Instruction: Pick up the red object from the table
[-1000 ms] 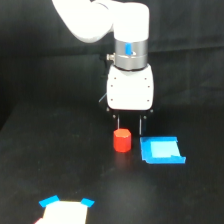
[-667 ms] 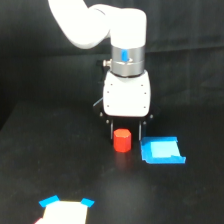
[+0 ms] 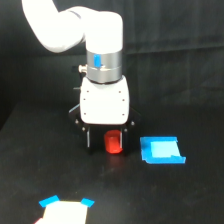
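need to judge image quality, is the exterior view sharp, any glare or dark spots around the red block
Exterior view: soft and slightly blurred throughout; the red object stays vivid, the white gripper body looks bright and nearly washed out, and the matte black table swallows shadows, so the dark fingers barely separate from it.

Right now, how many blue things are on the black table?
2: a flat blue square piece at the exterior view's right, and blue corners on a white piece at the bottom edge, partly cropped.

Arm [image 3: 75, 27]: glossy white, rounded tubular link. Wrist [image 3: 104, 65]: grey metallic cylinder, small blue mark on its face. Below it a boxy white housing [image 3: 105, 102], rounded corners. Claw [image 3: 106, 141]: thin black fingers, black bracket.
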Robot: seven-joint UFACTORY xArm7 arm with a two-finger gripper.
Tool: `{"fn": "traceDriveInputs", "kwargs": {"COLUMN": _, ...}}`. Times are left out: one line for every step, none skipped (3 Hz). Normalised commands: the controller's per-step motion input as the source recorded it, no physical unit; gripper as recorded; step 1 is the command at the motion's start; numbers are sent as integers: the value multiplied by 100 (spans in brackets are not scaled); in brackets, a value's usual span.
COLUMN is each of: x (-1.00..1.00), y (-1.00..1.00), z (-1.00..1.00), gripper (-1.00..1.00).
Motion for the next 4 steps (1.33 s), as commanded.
{"fn": "traceDriveInputs", "kwargs": {"x": 59, "y": 63, "z": -81, "gripper": 92}}
{"fn": "traceDriveInputs", "kwargs": {"x": 51, "y": 100, "z": -46, "gripper": 100}}
{"fn": "traceDriveInputs", "kwargs": {"x": -13, "y": 8, "z": -39, "gripper": -100}}
{"fn": "traceDriveInputs", "kwargs": {"x": -100, "y": -100, "z": -74, "gripper": 100}}
